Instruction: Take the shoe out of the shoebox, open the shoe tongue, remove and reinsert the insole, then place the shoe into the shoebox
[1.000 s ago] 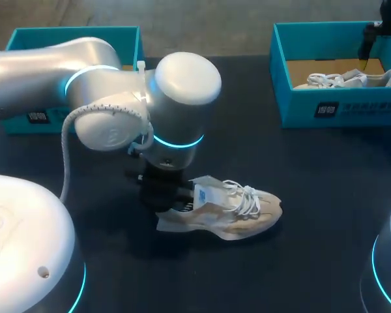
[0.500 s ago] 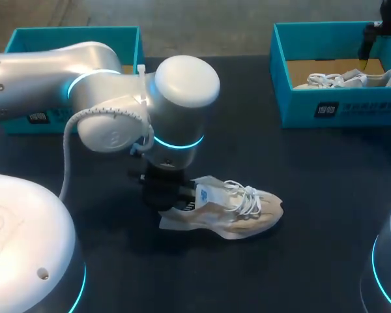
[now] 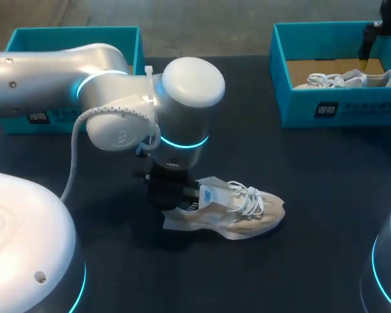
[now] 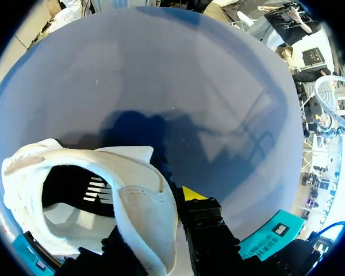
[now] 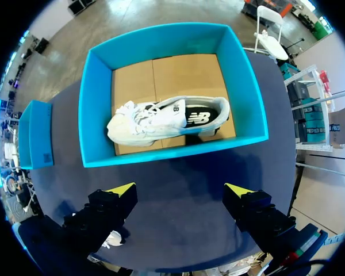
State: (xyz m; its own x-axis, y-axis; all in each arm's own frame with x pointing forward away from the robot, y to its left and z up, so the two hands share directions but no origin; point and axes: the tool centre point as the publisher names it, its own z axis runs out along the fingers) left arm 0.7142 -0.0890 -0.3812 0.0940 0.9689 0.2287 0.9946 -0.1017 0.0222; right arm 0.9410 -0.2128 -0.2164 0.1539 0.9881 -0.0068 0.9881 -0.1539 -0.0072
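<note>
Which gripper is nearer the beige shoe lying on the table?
Left. The left gripper is at the heel of the beige shoe, the collar pinched between its fingers. The right gripper hangs open well away, by the teal shoebox that holds a white shoe.

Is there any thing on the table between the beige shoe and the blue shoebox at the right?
Nothing visible lies between the beige shoe and that shoebox; a white shoe already lies inside it.

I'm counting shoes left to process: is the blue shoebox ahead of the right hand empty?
No, a white shoe with its laces showing lies inside the blue shoebox.
</note>
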